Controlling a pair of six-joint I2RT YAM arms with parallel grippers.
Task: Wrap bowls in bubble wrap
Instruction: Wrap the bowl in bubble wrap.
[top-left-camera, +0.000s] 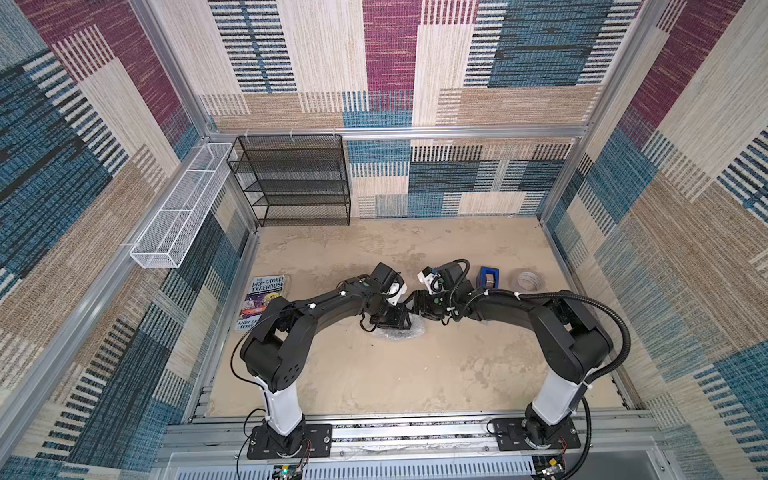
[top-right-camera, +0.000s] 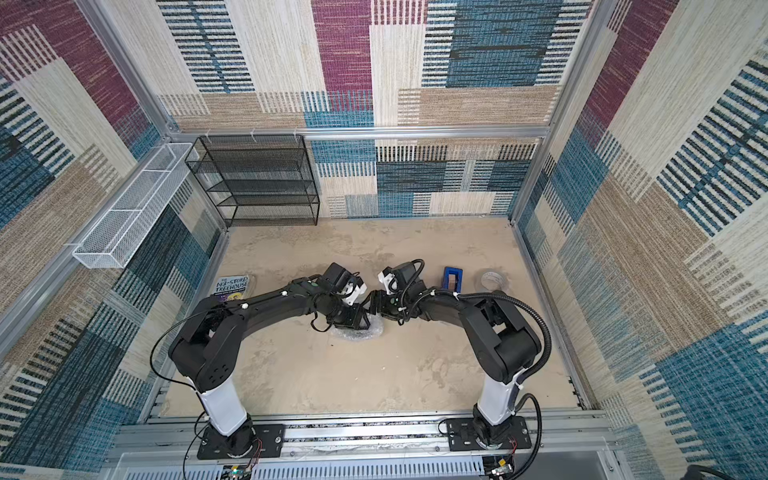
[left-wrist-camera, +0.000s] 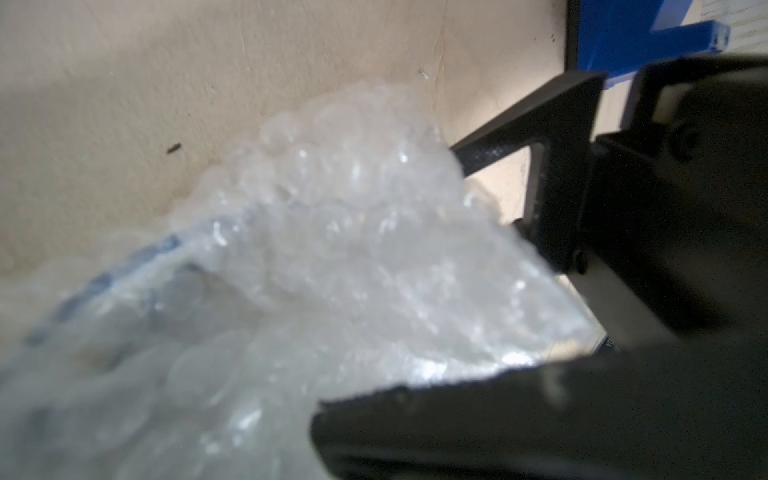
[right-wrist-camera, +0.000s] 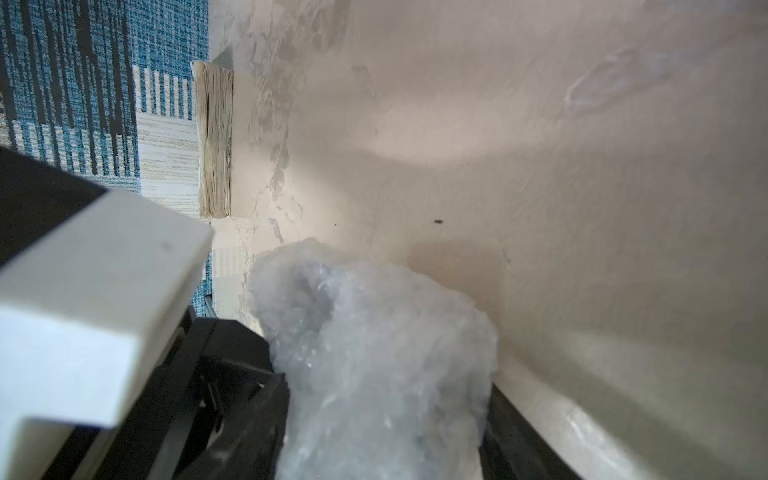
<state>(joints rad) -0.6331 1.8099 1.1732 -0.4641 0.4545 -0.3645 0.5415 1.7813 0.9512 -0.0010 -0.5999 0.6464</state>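
The bubble wrap (top-left-camera: 399, 333) lies bunched into a small bundle at mid-table, seen in both top views, e.g. (top-right-camera: 360, 332). Through the wrap (left-wrist-camera: 332, 249) in the left wrist view shows the blue-patterned rim of the bowl (left-wrist-camera: 166, 243); the rest of the bowl is covered. My left gripper (top-left-camera: 402, 322) sits on the bundle; both fingers show, one on each side of the wrap. My right gripper (top-left-camera: 415, 308) meets it from the right. Its fingers (right-wrist-camera: 249, 415) stand wide apart, and a loose puff of wrap (right-wrist-camera: 374, 353) fills the gap between them.
A book (top-left-camera: 262, 301) lies at the left wall. A blue tape dispenser (top-left-camera: 488, 277) and a white tape roll (top-left-camera: 530, 281) sit behind the right arm. A black mesh shelf (top-left-camera: 299, 183) stands at the back left, a white wire basket (top-left-camera: 178, 212) hangs on the left wall.
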